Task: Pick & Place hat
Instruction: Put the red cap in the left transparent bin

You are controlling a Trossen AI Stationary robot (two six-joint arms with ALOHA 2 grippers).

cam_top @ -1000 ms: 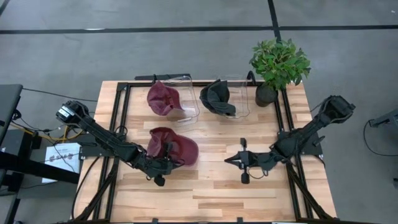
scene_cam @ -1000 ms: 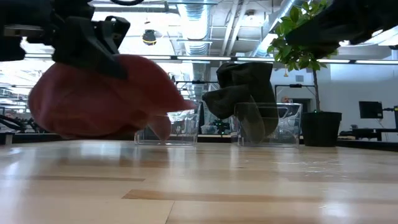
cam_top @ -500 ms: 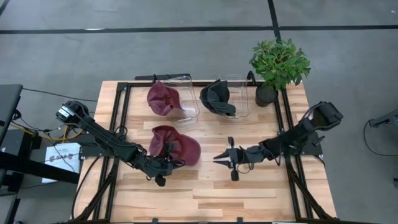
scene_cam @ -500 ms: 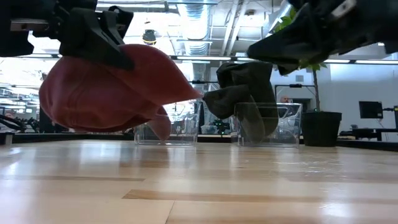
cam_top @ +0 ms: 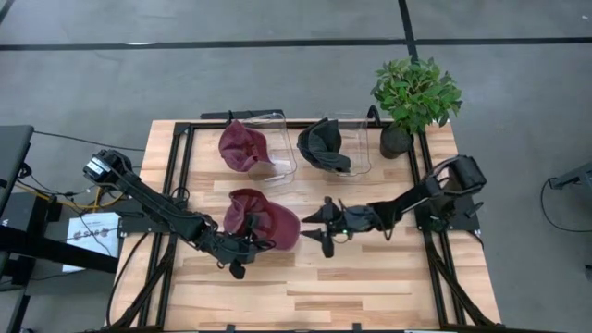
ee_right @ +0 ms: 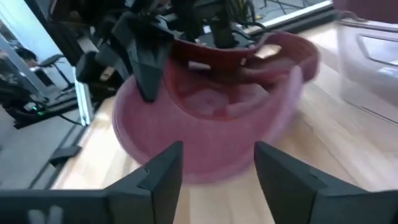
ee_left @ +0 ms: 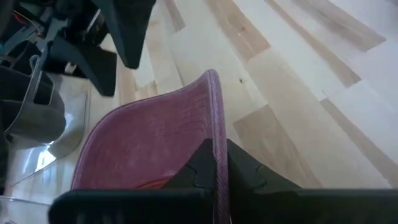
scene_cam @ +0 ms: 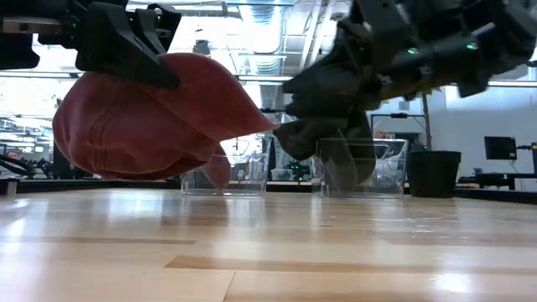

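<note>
Now the bench (cam_top: 388,277) carries two clear bins at its far edge. Left of centre the red hat (cam_top: 268,222) hangs lifted, pinched shut in the left gripper (cam_top: 248,229). Just beside its right, the right gripper (cam_top: 319,227) gapes, empty. Looks like a handover: it must close on the hat.

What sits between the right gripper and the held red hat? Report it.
Nothing: in the high view only bare table separates the open right gripper from the red hat that the left gripper holds. The right wrist view also shows the hat right in front of the open fingertips.
</note>
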